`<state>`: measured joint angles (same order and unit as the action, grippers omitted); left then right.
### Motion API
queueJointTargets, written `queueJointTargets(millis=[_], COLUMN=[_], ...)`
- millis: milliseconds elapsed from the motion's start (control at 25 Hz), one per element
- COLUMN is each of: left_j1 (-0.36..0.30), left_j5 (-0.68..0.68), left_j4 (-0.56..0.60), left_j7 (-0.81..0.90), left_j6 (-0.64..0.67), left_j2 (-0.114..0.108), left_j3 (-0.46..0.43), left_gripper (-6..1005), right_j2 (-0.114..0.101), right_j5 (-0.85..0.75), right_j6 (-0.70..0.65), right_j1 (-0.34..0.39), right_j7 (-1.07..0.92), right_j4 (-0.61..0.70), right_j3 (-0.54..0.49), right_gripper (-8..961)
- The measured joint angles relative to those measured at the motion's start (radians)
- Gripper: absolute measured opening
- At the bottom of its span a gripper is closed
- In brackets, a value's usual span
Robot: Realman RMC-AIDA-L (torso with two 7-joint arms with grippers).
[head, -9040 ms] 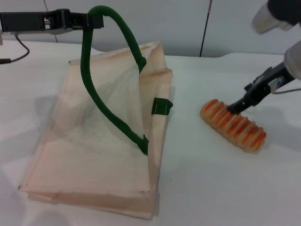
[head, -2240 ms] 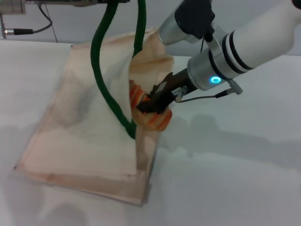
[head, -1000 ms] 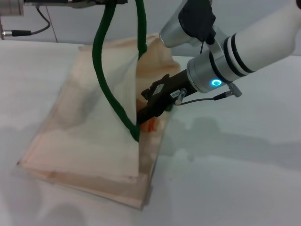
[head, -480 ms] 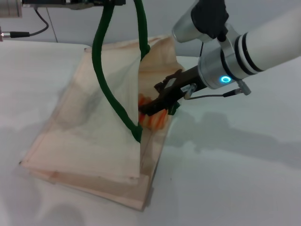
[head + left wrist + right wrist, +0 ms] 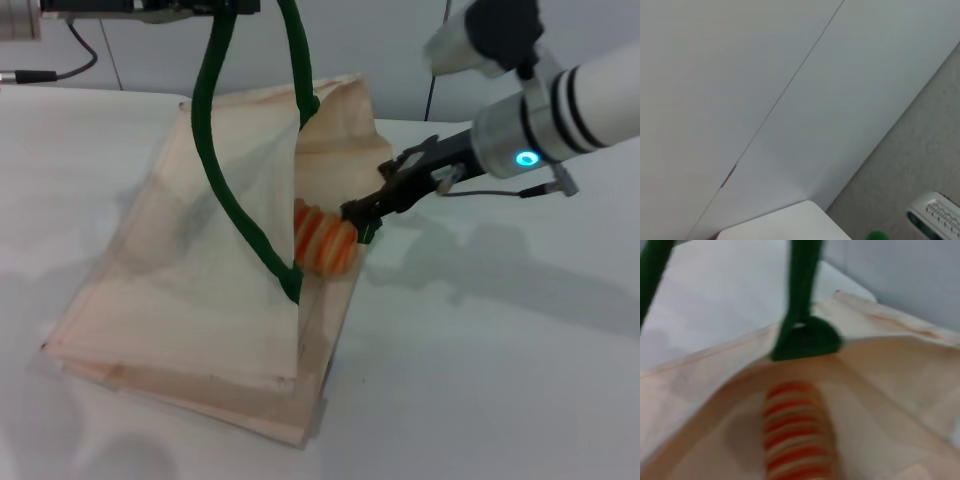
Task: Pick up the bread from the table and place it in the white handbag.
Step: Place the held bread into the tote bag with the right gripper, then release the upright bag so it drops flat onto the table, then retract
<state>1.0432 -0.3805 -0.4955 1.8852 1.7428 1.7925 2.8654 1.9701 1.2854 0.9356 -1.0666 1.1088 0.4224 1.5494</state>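
The white handbag (image 5: 190,290) lies on the table (image 5: 480,380), its mouth held up by one green rope handle (image 5: 215,150). My left gripper (image 5: 215,8) is at the top edge, shut on that handle. The bread (image 5: 322,240), tan with orange stripes, lies inside the bag's mouth; one end shows. My right gripper (image 5: 362,213) is just right of the bread, apart from it, open and holding nothing. The right wrist view looks into the handbag (image 5: 880,375) at the bread (image 5: 797,432) lying below a green tab (image 5: 807,337).
A black cable (image 5: 70,55) hangs from the left arm at the upper left. A pale wall (image 5: 380,50) stands behind the table. The right arm (image 5: 570,110) reaches in from the upper right. The left wrist view shows mostly wall, a white device (image 5: 935,217) and a bit of the green handle.
My right gripper has let go of the bread and pulled back to the right, but is still at the bag's mouth. The bread stays in the bag. The left gripper still holds the handle up.
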Motion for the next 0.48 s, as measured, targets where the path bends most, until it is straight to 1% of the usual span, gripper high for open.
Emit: queueJointTargets(millis=[160,280,360,480], left_j1=[-0.001,-0.002,-0.003,-0.004], left_j5=[0.0,0.0,0.0,0.0], left_j4=[0.0,0.0,-0.001,-0.002], left_j7=[0.0,0.0,0.0,0.0], left_j6=[0.0,0.0,-0.001,-0.001], left_j2=[0.0,-0.001,-0.001,-0.001], left_j3=[0.0,0.0,0.0,0.0], left_gripper=[215,217,218,219], right_j2=[-0.027,-0.048,-0.065,-0.078], right_j5=[0.0,0.0,0.0,0.0], right_j6=[-0.004,-0.018,-0.032,-0.044], right_j1=[0.031,0.064,0.089,0.115], right_j7=[0.005,0.011,0.013,0.013], right_j4=[0.004,0.007,0.009,0.012], right_j3=[-0.044,-0.109,-0.176,-0.242], right_gripper=[893,893,893,892])
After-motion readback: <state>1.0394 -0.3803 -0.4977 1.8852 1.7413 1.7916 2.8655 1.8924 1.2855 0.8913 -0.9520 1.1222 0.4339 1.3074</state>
